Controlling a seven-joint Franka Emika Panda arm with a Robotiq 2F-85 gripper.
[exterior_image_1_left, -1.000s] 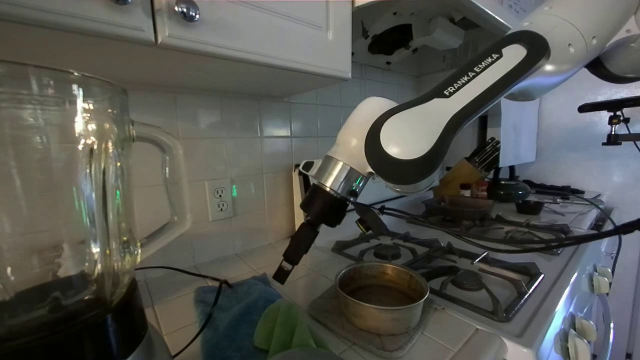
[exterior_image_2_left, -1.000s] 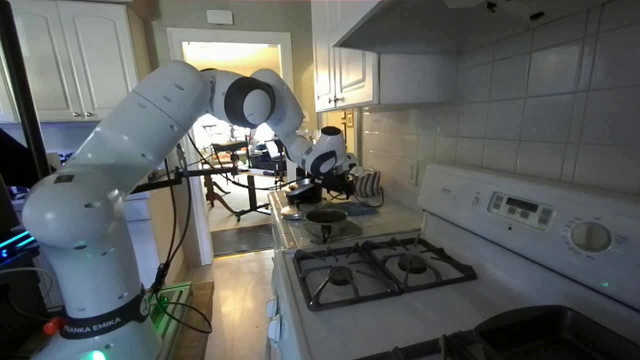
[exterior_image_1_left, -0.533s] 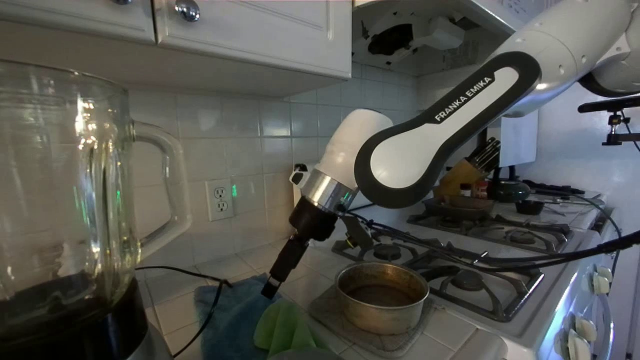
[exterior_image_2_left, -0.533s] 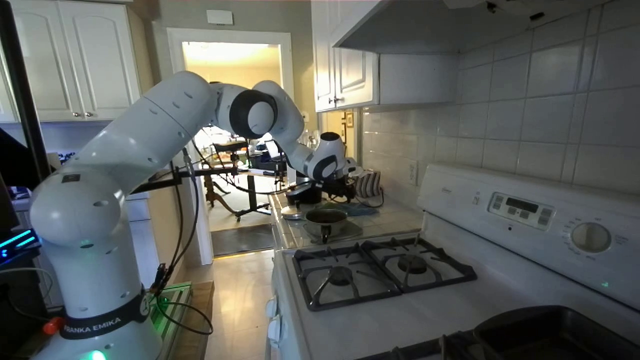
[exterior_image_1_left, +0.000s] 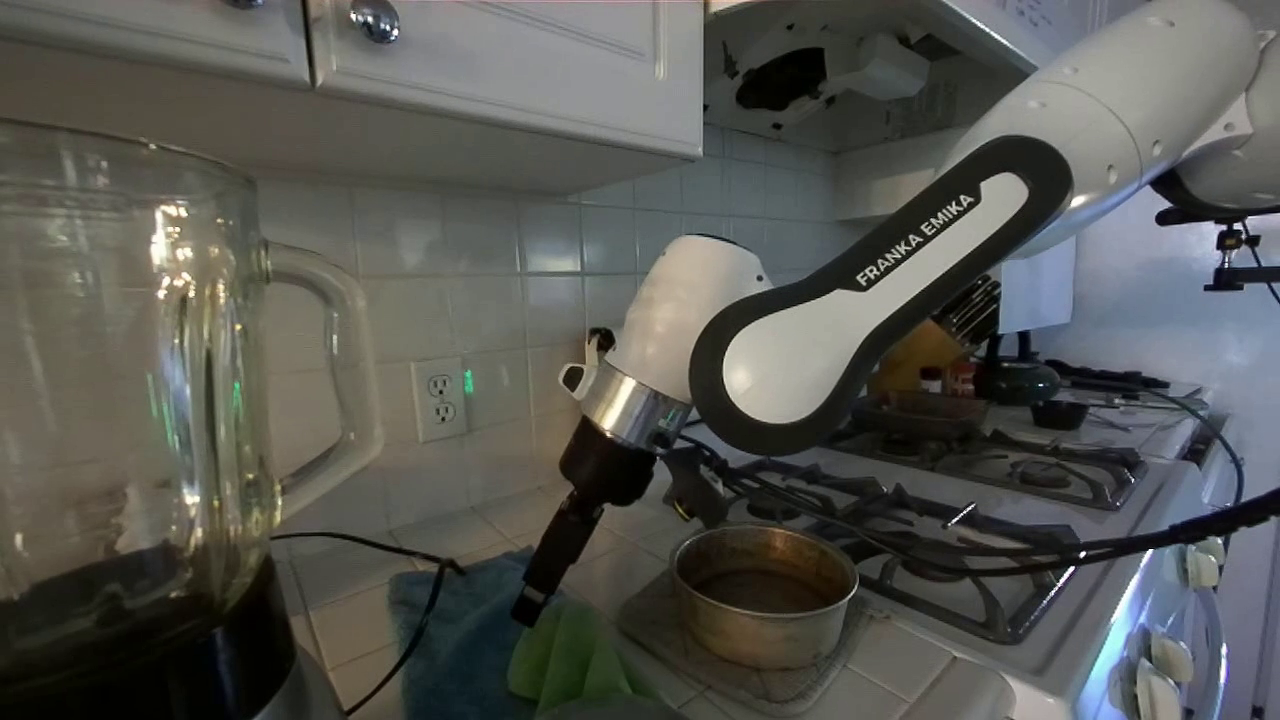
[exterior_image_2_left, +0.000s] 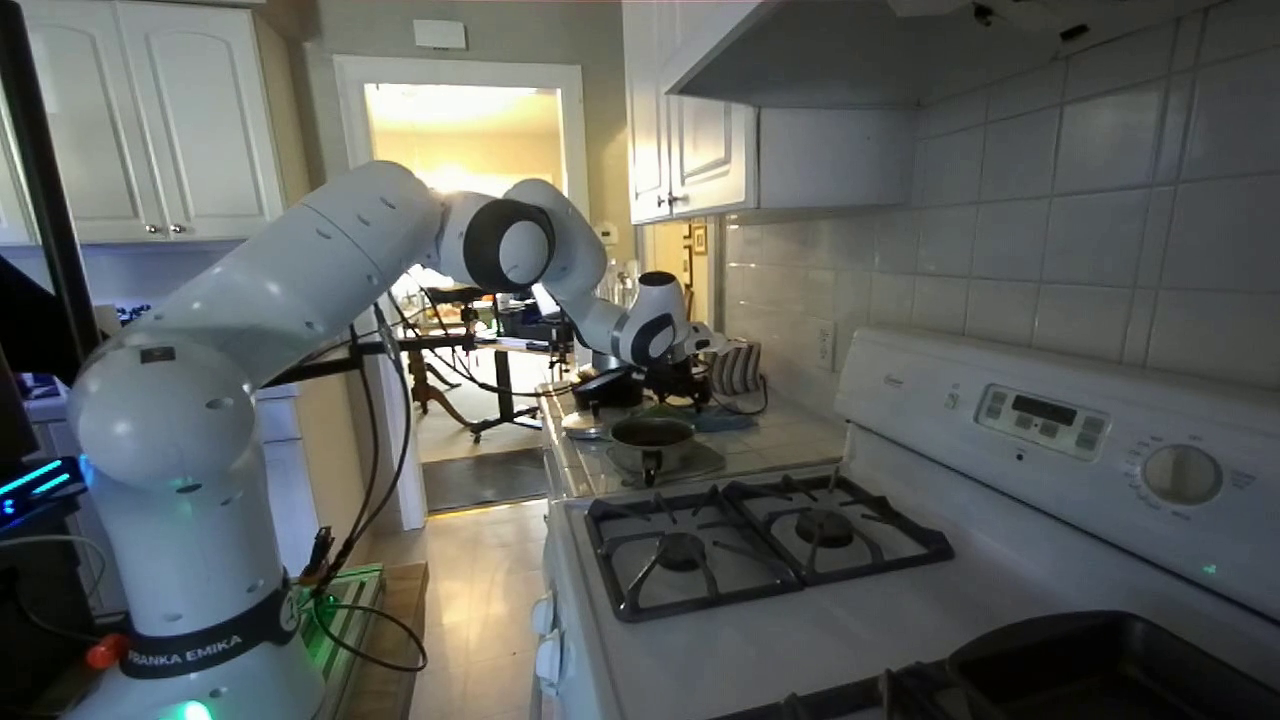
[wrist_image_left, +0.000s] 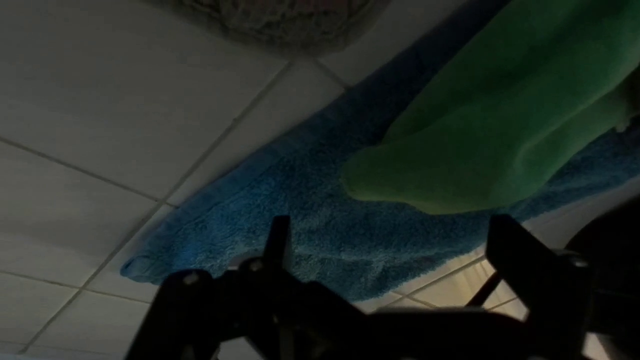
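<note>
My gripper (wrist_image_left: 390, 219) stands open above the counter, with nothing between its dark fingers (wrist_image_left: 510, 245). In the wrist view the blue towel (wrist_image_left: 325, 215) spreads below the gap, and a crumpled green cloth (wrist_image_left: 475, 155) lies on it just beyond the fingertips. In an exterior view the gripper (exterior_image_1_left: 528, 608) points down at a slant, its tip overlapping the edge of the green cloth (exterior_image_1_left: 570, 660); whether they touch I cannot tell. The blue towel (exterior_image_1_left: 455, 630) lies under and left of it. Elsewhere the gripper (exterior_image_2_left: 685, 398) is small and dark, its fingers hard to make out.
A metal pot (exterior_image_1_left: 765, 640) on a trivet stands close to the right of the gripper, by the stove (exterior_image_2_left: 780, 640). A glass blender jug (exterior_image_1_left: 130, 380) is in the left foreground, and a black cord (exterior_image_1_left: 425, 610) crosses the towel. Cabinets (exterior_image_1_left: 500, 80) hang above.
The arm has come down, and the gripper has moved lower and slightly left in an exterior view, to the green cloth's edge. It stays open; cloth, towel and pot have not moved.
</note>
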